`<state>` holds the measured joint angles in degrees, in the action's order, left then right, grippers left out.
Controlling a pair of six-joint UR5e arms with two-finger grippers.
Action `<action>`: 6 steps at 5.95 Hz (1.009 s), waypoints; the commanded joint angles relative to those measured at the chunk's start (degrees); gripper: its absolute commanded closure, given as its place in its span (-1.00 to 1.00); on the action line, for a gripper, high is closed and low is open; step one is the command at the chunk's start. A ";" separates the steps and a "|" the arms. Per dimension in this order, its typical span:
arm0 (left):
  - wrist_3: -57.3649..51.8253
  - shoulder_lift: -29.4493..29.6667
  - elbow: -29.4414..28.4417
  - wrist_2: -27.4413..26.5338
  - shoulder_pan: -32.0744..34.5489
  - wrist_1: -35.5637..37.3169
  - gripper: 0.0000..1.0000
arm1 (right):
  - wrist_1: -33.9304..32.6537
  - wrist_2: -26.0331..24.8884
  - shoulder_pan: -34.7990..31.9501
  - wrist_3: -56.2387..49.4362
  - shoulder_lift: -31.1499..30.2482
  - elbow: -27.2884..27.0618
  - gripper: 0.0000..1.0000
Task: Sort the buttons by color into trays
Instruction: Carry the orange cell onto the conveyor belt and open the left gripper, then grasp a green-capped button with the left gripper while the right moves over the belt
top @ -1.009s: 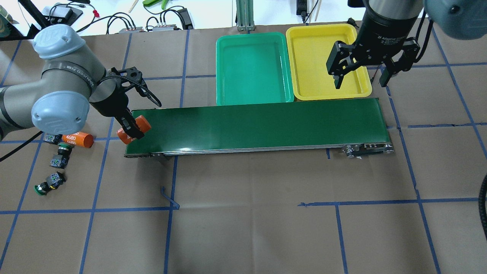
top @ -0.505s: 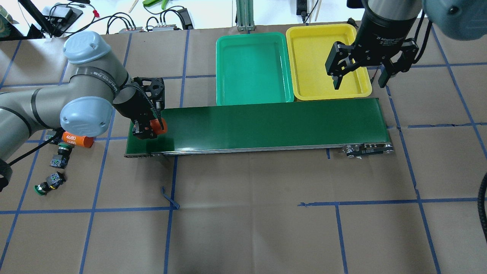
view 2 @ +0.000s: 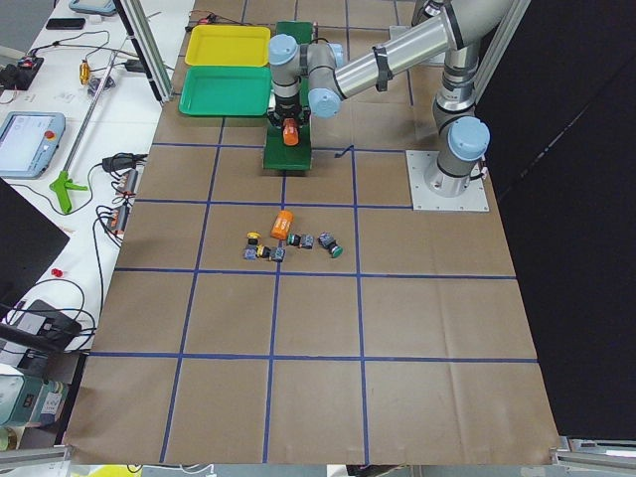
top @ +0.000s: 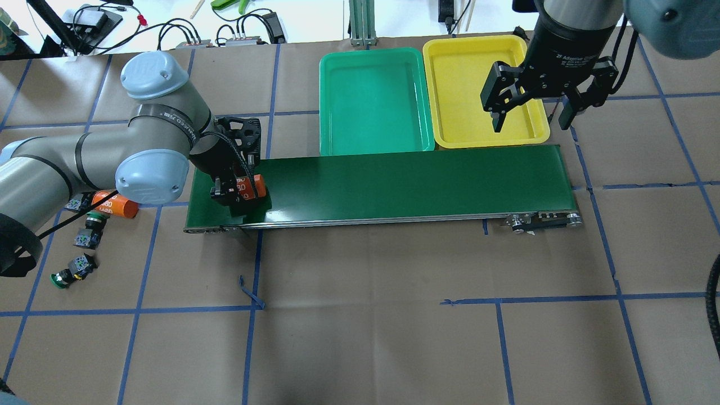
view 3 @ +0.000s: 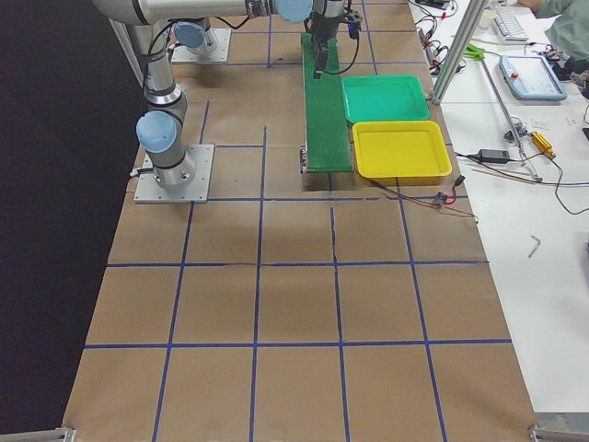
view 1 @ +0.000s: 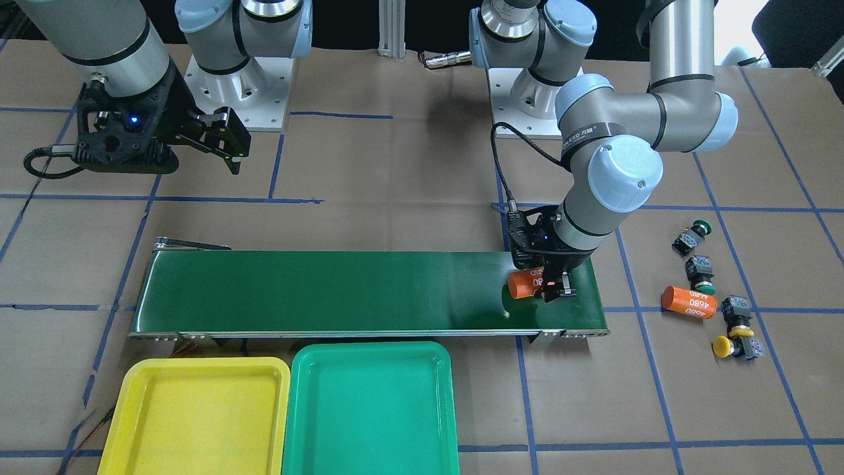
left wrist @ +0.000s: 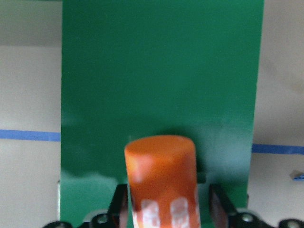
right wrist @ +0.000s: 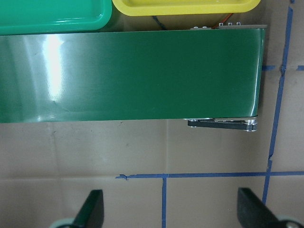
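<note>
My left gripper point(top: 239, 191) is opening around an orange cylinder marked 4680 point(top: 251, 186), low over the left end of the dark-green conveyor belt point(top: 405, 180). The left wrist view shows the cylinder point(left wrist: 161, 180) between the fingers. Several buttons lie on the paper left of the belt: two with green caps point(view 1: 701, 227) point(view 1: 701, 272) and two with yellow point(view 1: 723, 346) point(view 1: 737, 309). The green tray point(top: 371, 101) and yellow tray point(top: 472, 84) sit behind the belt. My right gripper point(top: 531, 125) hangs open and holds nothing above the yellow tray's right edge.
A second orange cylinder point(top: 115, 206) lies among the buttons, partly under my left arm's elbow. Cables and tools lie beyond the table's far edge. Blue tape lines grid the brown paper table.
My left arm has carried the orange cylinder to the right, from the belt's left edge to over the belt. The right gripper has barely moved.
</note>
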<state>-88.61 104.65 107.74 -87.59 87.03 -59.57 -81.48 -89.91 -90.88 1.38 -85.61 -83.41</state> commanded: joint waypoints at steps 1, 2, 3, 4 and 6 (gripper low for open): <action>1.67 -1.10 -0.51 -0.12 -2.45 -0.11 -0.97 | 0.00 -0.09 0.00 -0.07 0.00 0.00 -1.00; 2.99 -3.11 -0.43 -0.21 -9.44 -0.72 -0.97 | 0.00 -0.09 0.09 -0.67 0.09 0.00 -1.00; 3.35 -5.05 -0.51 -0.21 -17.25 -1.68 -0.97 | 0.00 0.00 0.09 -6.60 0.35 0.00 -1.00; 3.00 -5.42 0.18 -0.30 -23.94 -1.95 -0.97 | 0.00 0.09 0.09 -15.36 0.44 -0.44 -1.00; 2.74 -4.37 1.50 -0.21 -37.48 -2.74 -0.97 | -0.09 -0.70 -0.87 -34.00 -0.35 -4.37 -1.00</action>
<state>-85.64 99.70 108.64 -87.82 55.94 -61.79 -81.54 -90.16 -91.18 -24.26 -85.62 -85.90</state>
